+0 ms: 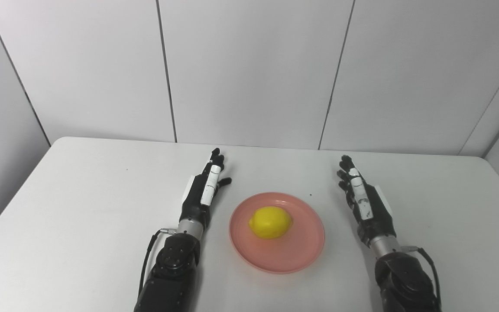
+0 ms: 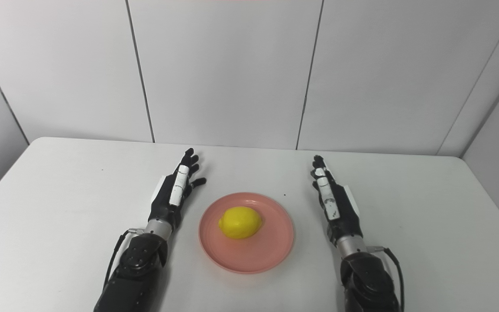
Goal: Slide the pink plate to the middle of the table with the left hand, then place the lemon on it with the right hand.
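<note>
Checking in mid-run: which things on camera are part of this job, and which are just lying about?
Part of the job:
pink plate, mid-table
lemon, resting on the plate
left hand, open, left of the plate
right hand, open, right of the plate

Just there:
white table
grey wall panels

Lemon [image 1: 270, 222] on the plate [image 1: 288, 255], toward its far side, mid-tabletop [image 1: 80, 208]. Left hand [image 1: 204, 190] just left of the plate, right hand [image 1: 364, 201] to its right, both apart from it. Wall [image 1: 249, 69] behind.
</note>
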